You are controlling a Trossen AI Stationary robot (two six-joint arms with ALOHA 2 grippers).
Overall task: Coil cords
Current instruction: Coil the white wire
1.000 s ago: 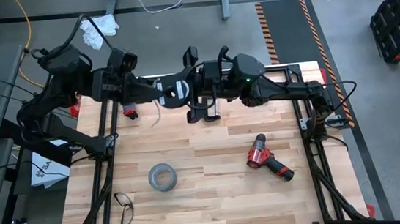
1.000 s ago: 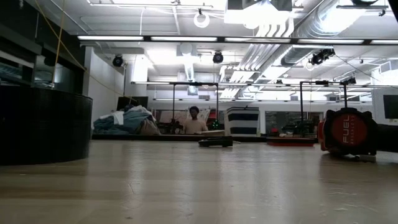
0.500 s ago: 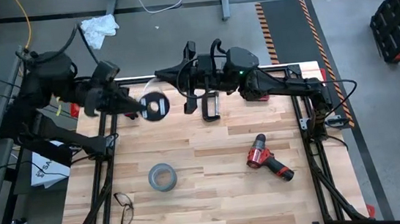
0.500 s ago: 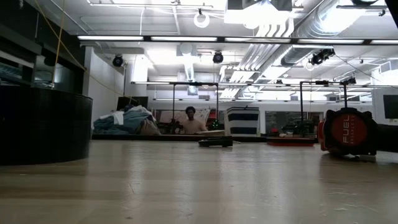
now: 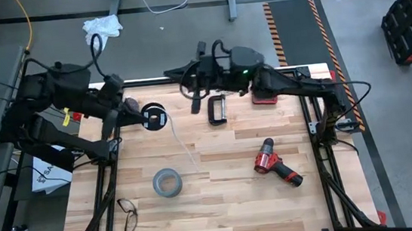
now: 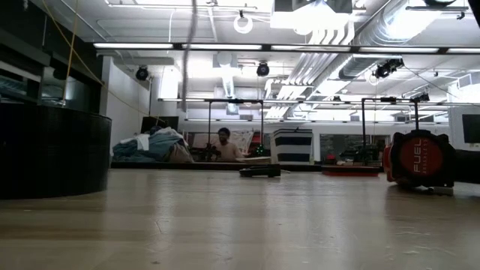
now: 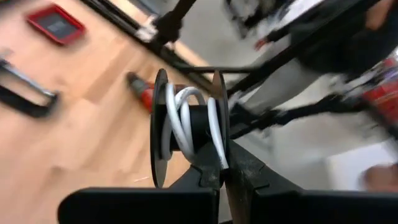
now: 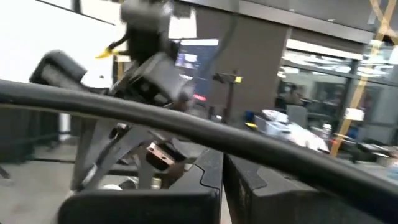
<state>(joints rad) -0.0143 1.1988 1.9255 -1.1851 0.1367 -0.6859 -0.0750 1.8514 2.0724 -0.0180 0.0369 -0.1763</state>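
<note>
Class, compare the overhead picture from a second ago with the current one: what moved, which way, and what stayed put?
The two grippers have drawn apart: the left gripper pulled back toward its own side, carrying the black spool, and the right gripper withdrew toward the table's far edge. The white cord now trails from the spool across the wood. The tape roll, drill, glasses and clamp lie unmoved.

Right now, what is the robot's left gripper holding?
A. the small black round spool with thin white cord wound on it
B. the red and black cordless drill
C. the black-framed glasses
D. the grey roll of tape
A: the left gripper is shut on the small black round spool, with the thin white cord wound round its core; the tape roll, drill and glasses lie apart on the table.
</note>
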